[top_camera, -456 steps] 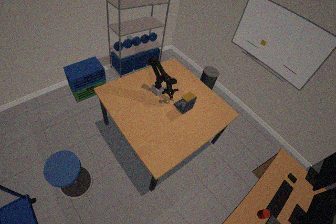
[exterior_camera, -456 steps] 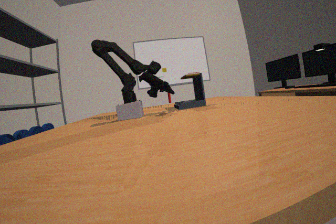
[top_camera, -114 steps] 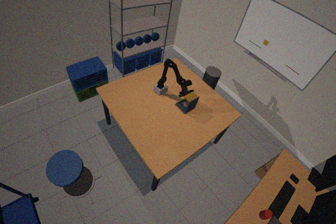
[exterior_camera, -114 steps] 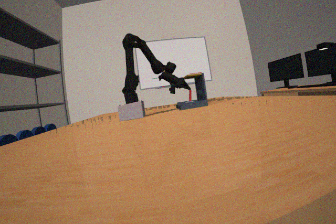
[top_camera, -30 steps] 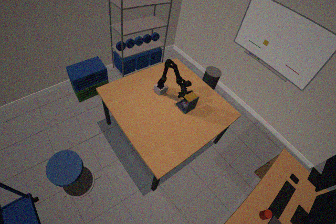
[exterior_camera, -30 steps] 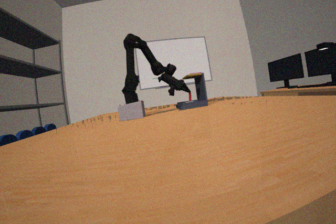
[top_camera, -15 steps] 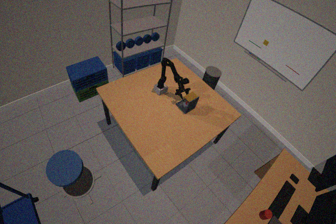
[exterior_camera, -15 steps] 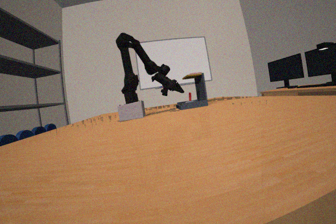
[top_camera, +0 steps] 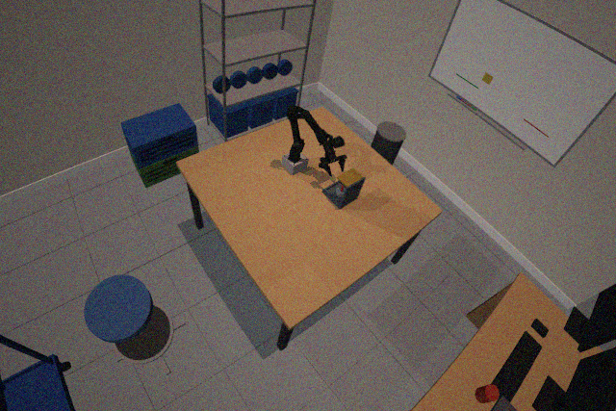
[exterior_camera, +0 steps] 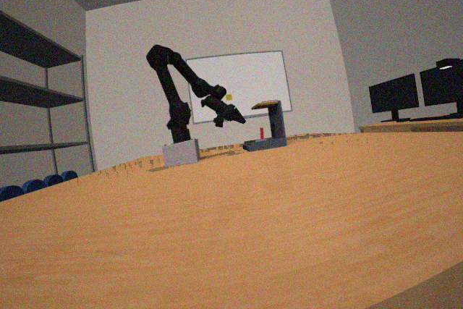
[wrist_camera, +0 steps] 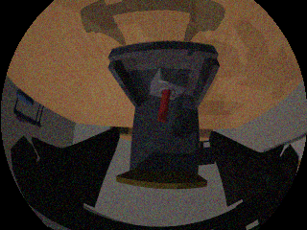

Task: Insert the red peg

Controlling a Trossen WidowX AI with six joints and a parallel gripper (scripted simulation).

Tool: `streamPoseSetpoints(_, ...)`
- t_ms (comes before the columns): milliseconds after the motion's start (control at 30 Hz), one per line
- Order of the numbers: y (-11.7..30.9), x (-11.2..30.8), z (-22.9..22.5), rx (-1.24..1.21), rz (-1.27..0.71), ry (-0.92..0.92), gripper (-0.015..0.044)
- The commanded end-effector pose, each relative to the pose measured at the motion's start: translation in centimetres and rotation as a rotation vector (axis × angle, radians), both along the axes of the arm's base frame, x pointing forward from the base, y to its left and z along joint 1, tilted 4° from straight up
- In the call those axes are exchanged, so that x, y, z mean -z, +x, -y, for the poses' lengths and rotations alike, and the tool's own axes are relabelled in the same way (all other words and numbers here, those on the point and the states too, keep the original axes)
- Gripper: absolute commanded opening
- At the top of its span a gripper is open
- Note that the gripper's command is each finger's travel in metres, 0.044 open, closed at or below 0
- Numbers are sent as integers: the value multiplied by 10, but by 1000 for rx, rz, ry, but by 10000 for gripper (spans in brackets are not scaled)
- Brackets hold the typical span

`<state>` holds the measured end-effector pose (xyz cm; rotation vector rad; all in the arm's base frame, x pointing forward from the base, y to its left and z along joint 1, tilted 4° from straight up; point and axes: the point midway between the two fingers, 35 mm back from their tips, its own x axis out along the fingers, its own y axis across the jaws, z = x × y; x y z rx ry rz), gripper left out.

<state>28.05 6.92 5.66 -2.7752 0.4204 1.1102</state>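
The red peg [top_camera: 342,188] [exterior_camera: 261,133] [wrist_camera: 164,106] stands upright in the hole of the pale block [wrist_camera: 157,87], with its upper part showing. How deep it sits cannot be told. The dark box [top_camera: 354,192] [exterior_camera: 278,123] [wrist_camera: 146,144] has the yellow roof [top_camera: 350,177] [exterior_camera: 265,105] [wrist_camera: 163,182] sticking out from its back wall, above the peg. My gripper [top_camera: 336,171] [exterior_camera: 231,124] [wrist_camera: 166,135] is open and empty. It hangs outside the box, in front of the open side and higher than the peg, apart from peg and roof.
The box stands on the wooden table [top_camera: 278,227] [exterior_camera: 231,223]. The arm's pale base [top_camera: 295,164] [exterior_camera: 181,153] is on the box's open-front side. Low side walls flank the block, and the tall back wall rises behind the peg.
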Motion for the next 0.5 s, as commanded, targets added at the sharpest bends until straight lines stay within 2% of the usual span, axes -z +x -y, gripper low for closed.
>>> streamPoseSetpoints(0, -9, -7, 0, 5, 4, 2, 440)
streamPoseSetpoints(467, -22, -17, 0, 4, 5, 2, 440)
